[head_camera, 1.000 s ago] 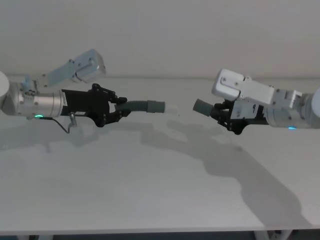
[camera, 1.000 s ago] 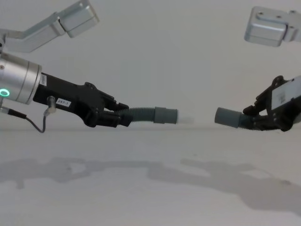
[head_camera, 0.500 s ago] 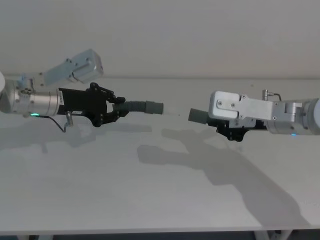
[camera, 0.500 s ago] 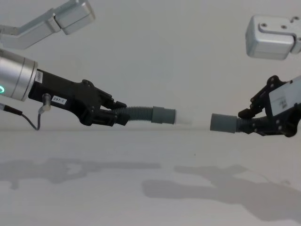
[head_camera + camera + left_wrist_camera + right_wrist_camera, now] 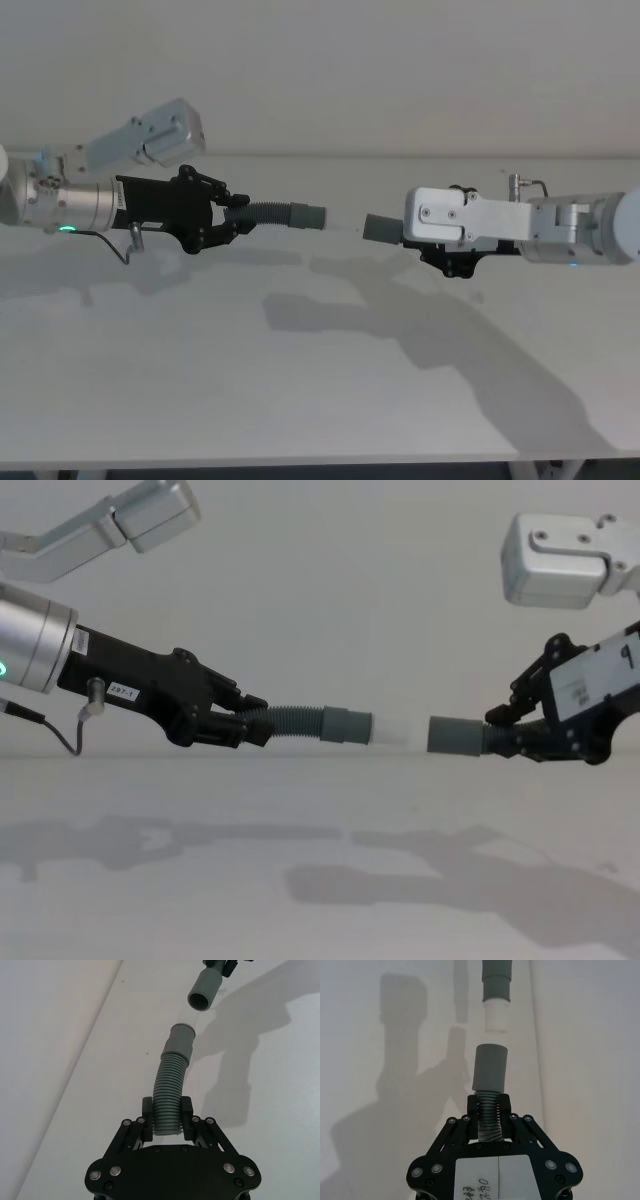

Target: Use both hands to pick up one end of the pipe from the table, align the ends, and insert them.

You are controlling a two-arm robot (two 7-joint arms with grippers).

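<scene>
Pinching one hose piece each, left end effector (image 5: 262, 726) and right end effector (image 5: 497, 735) hold cuffs near (untouched), above table (image 5: 300, 380)

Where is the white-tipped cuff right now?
The white-tipped cuff is held in the air above the table, just right of centre in the chest view, on the hose in the left claw; a small gap separates it from the plain grey cuff.
</scene>
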